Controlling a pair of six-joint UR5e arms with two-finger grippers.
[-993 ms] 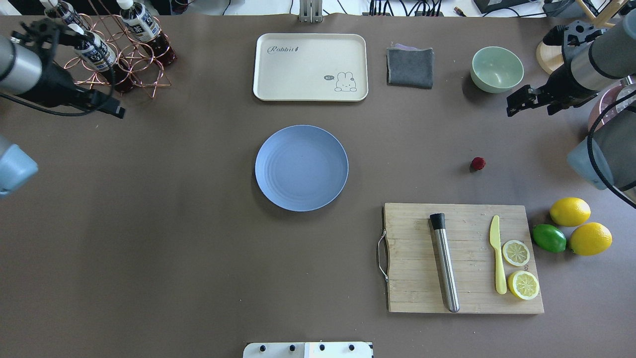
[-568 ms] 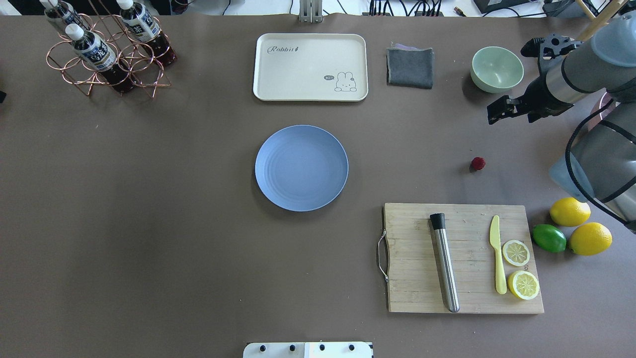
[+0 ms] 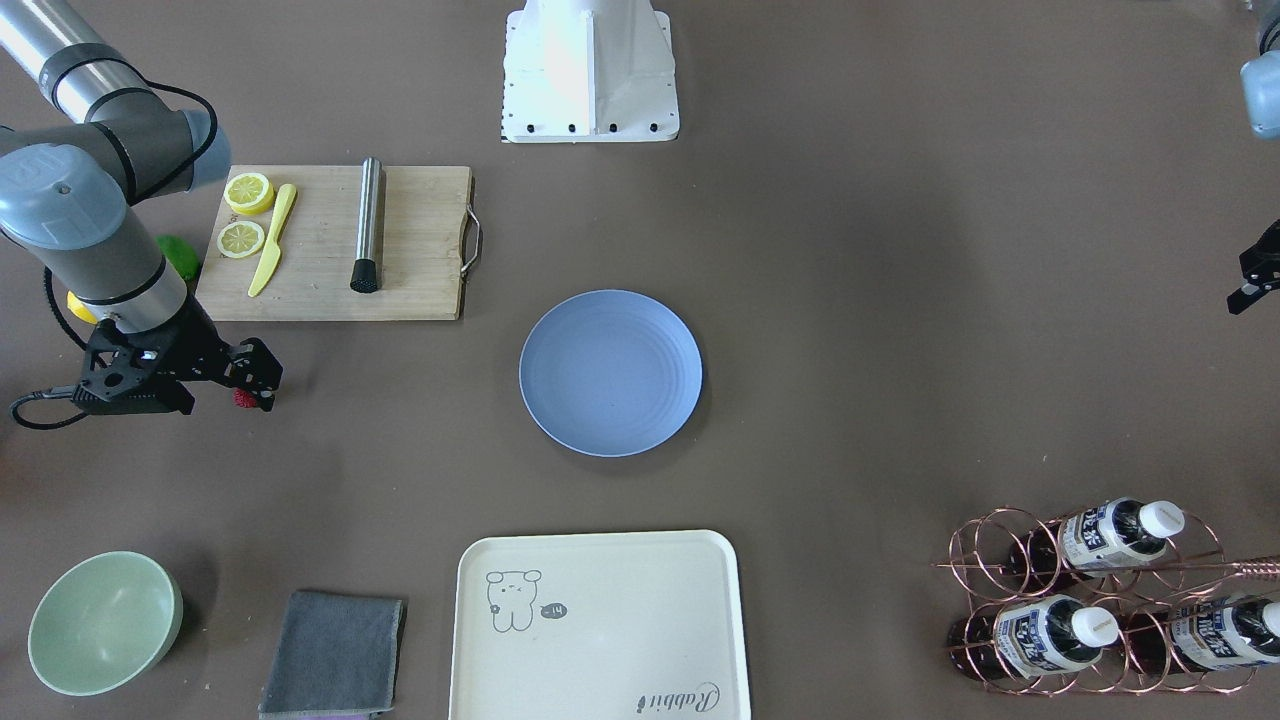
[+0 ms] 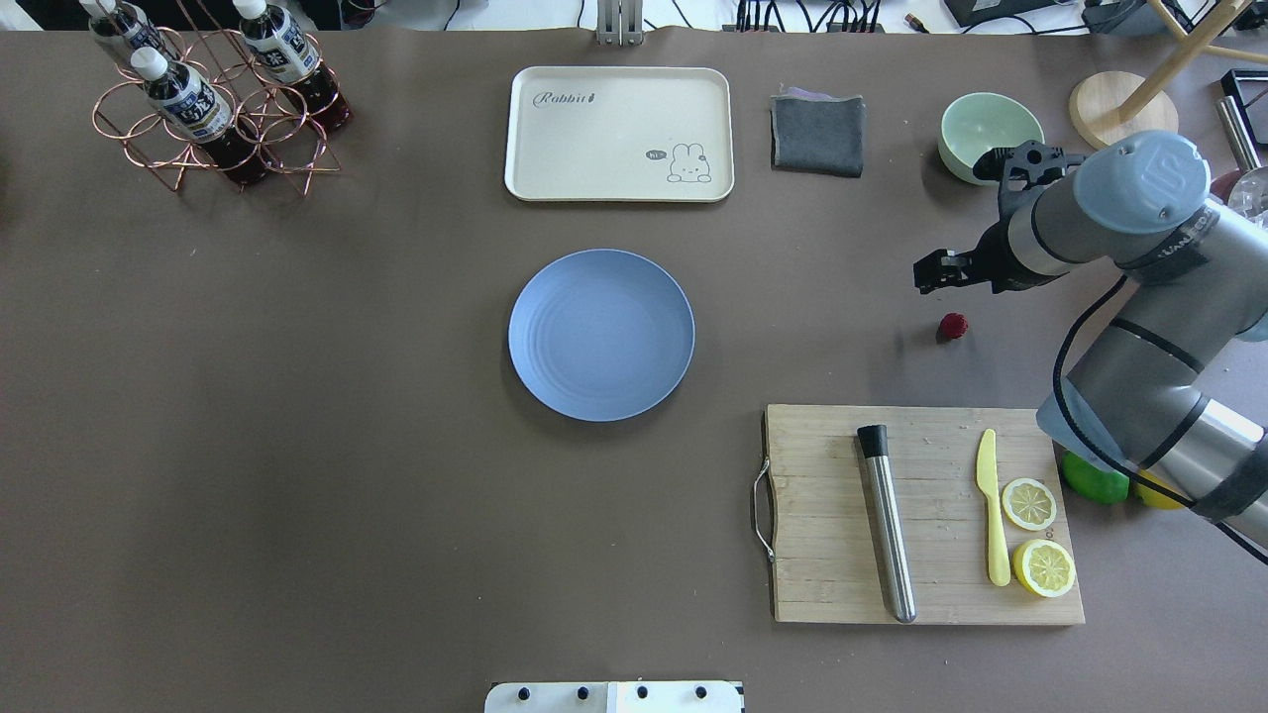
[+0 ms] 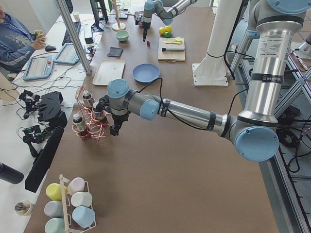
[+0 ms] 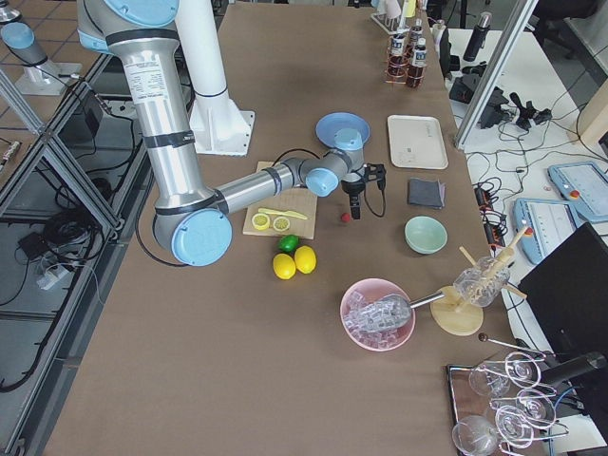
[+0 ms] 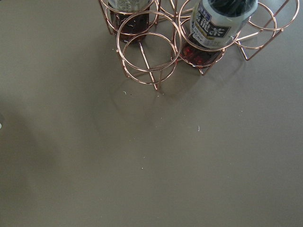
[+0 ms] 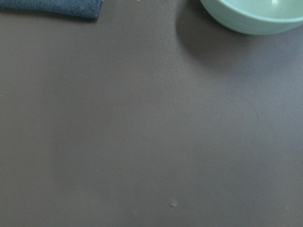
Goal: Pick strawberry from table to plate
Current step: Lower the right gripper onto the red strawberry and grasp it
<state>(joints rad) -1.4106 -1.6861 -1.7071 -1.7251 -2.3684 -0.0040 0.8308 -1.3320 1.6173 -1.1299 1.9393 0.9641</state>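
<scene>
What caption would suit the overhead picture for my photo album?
Right gripper poised near the strawberry on the table, the blue plate lying empty at centre.

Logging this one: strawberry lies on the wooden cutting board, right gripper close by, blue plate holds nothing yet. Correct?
Not quite. The strawberry lies on the bare table, apart from the cutting board, as the overhead exterior view shows. The right gripper is close by and the plate holds nothing yet.
</scene>
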